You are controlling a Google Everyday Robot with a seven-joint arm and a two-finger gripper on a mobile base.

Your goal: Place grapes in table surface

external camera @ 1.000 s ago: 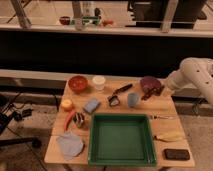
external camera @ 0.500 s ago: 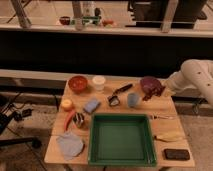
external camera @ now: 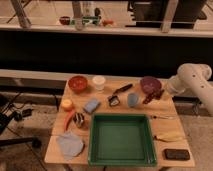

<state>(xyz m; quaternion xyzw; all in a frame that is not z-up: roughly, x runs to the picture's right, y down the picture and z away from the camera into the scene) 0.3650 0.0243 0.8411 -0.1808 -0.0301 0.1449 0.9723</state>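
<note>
At the right rear of the light tan wooden bench (external camera: pixel 167 109), a small bunch of dark red-purple grapes (external camera: pixel 150 98) is held but not yet let go.

Across the front middle of the bench lies the large green plastic tray (external camera: pixel 120 116), which plays no part in this step. From the right edge the robot's white arm (external camera: pixel 192 80) reaches in, and its gripper (external camera: pixel 155 95) hangs just beside the round purple bowl (external camera: pixel 149 84), at the bowl's front right rim. The jaws look closed around the grapes, which are over bare wood. Whether the bunch already touches the bench cannot be told. As a judgement, the carrying looks nearly done; what is left is to settle the bunch on the open wood between bowl and tray, release it, and draw the gripper clear.
</note>
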